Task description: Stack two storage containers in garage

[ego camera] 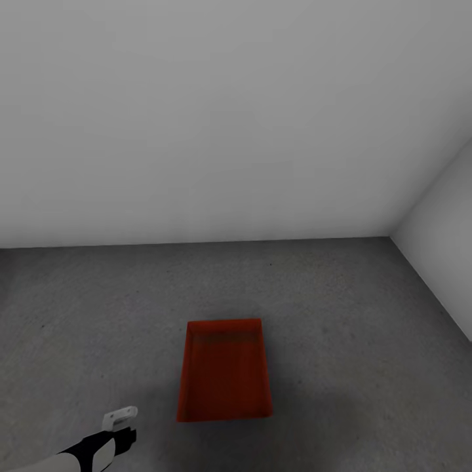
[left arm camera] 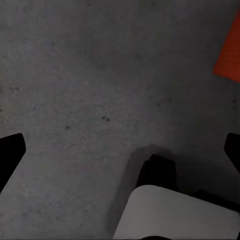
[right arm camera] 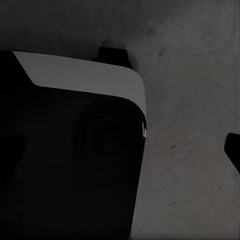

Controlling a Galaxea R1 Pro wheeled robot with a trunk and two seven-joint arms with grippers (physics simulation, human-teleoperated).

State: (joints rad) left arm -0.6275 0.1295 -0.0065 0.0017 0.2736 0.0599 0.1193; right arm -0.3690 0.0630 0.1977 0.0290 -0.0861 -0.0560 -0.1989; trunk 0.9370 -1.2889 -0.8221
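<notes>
- Orange-red container (ego camera: 224, 370) sat open-topped on the grey concrete floor (ego camera: 341, 314), just ahead and to the right of the left gripper (left arm camera: 120, 145).
- Left arm (ego camera: 88, 452) hung low, wrist pointing down at the floor, fingers spread wide apart, holding nothing.
- Right gripper's state could not be told.

Left arm (ego camera: 98, 446) is chopped off by the head view's bottom edge, short of the container (ego camera: 224, 370); can't tell its jaw state from there. In the left wrist view only a corner of the container (left arm camera: 230, 50) pokes in at the frame edge, and the fingertips (left arm camera: 10, 150) are clipped. The right wrist camera is mostly blocked by a dark, white-edged robot part (right arm camera: 70, 165); one fingertip (right arm camera: 233, 150) barely shows beside it.
</notes>
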